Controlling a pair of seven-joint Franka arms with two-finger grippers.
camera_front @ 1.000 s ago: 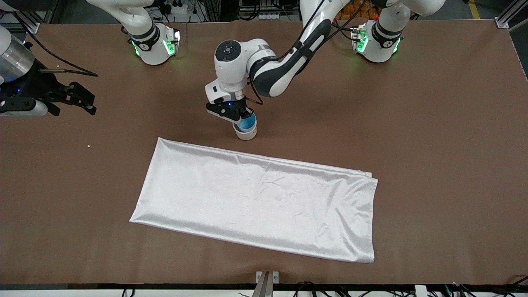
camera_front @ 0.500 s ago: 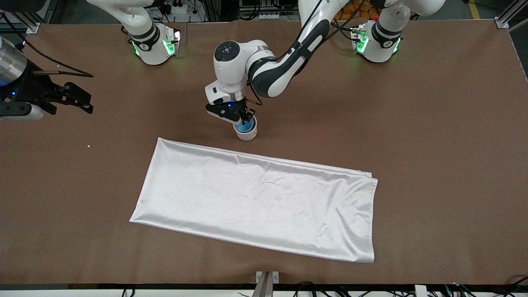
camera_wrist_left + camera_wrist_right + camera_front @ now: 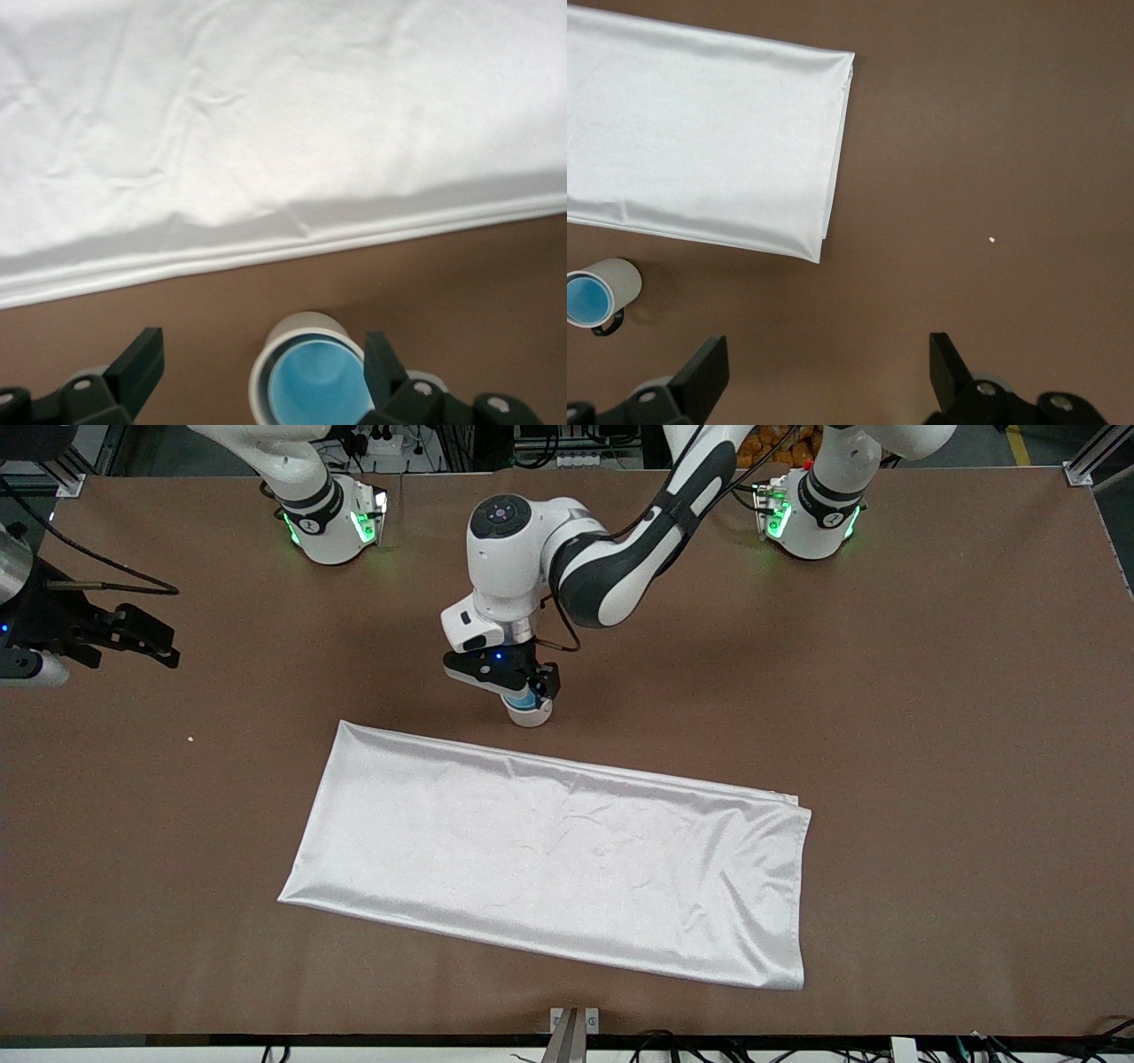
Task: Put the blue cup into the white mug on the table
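The blue cup [image 3: 530,701] sits inside the white mug [image 3: 532,716], which stands upright on the table [image 3: 930,691] just farther from the front camera than the cloth. In the left wrist view the blue cup [image 3: 314,390] nests within the mug's rim [image 3: 301,326]. My left gripper [image 3: 537,685] hovers over the mug, open, its fingers [image 3: 142,359] wide apart and holding nothing. My right gripper [image 3: 149,643] waits open over bare table at the right arm's end. From the right wrist view the mug [image 3: 622,278] shows its black handle, with the blue cup [image 3: 586,299] in it.
A large white cloth [image 3: 549,859] lies flat across the middle of the table, its long edge close to the mug. A small white speck [image 3: 190,738] lies on the table toward the right arm's end.
My left gripper has opened and let go of the blue cup, which now rests down in the mug. My right gripper has drifted farther toward its own end of the table.
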